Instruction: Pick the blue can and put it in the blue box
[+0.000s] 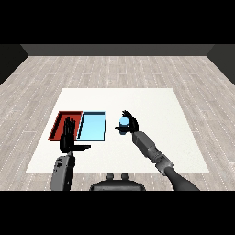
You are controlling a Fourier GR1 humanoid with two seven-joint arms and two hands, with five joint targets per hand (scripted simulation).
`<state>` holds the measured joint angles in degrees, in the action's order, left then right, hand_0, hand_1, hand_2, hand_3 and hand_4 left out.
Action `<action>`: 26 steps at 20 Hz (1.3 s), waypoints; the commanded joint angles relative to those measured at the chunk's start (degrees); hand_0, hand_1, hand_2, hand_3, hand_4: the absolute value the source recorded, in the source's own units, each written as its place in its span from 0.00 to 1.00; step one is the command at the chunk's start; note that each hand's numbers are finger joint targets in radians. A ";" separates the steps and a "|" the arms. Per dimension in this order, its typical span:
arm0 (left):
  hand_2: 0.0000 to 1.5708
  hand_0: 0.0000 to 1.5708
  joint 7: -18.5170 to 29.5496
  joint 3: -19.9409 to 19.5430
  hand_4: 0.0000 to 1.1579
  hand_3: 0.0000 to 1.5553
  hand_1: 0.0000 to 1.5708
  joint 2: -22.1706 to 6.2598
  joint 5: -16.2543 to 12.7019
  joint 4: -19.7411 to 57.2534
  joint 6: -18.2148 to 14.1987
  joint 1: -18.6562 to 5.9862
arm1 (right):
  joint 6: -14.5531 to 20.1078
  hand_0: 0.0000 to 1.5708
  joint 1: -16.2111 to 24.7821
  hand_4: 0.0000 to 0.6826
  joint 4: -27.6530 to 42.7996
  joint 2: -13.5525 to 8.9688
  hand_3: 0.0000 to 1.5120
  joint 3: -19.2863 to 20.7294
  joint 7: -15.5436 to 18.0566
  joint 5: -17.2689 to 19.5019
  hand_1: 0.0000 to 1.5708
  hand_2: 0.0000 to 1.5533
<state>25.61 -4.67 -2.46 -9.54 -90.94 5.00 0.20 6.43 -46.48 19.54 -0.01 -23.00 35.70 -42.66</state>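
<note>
The blue can (123,122) is upright in my right hand (131,123), whose fingers and thumb curl round it, just right of the light blue tray (93,126). I cannot tell whether the can rests on the table or hangs a little above it. My left hand (69,137) stands over the front of the red tray (61,120) with its fingers straight up and thumb out to the right, holding nothing.
The two trays lie side by side at the left of the white table (151,110). My left forearm (63,172) comes in from the lower left, and my right forearm (153,153) from the lower right.
</note>
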 commanded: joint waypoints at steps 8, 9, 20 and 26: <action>0.00 0.00 3.20 -0.14 0.00 0.00 0.00 -0.24 -0.80 0.74 2.42 2.72 | 8.09 0.99 -0.67 1.00 0.35 0.00 0.95 -3.36 -3.99 0.13 0.99 0.96; 0.00 0.00 0.26 -0.62 0.00 0.00 0.00 -1.53 -0.84 0.69 2.12 -0.58 | 7.61 0.99 -2.61 0.99 0.23 0.01 0.95 -1.44 -5.10 2.65 0.99 0.96; 0.00 0.00 -1.66 6.92 0.00 0.00 0.00 2.39 4.62 3.39 -1.91 -1.76 | 6.36 0.94 -3.94 0.95 4.41 -1.69 0.94 -0.24 -2.13 5.96 0.94 0.94; 0.00 0.00 -4.53 10.41 0.00 0.00 0.00 2.42 3.26 7.94 -3.05 -4.93 | 6.47 0.92 -4.91 0.97 11.08 -3.72 0.93 -0.27 -0.43 8.89 0.92 0.92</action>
<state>23.35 3.03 -0.54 -5.79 -83.89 2.39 -4.00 14.48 -49.91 28.86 -2.11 -24.04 34.54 -35.43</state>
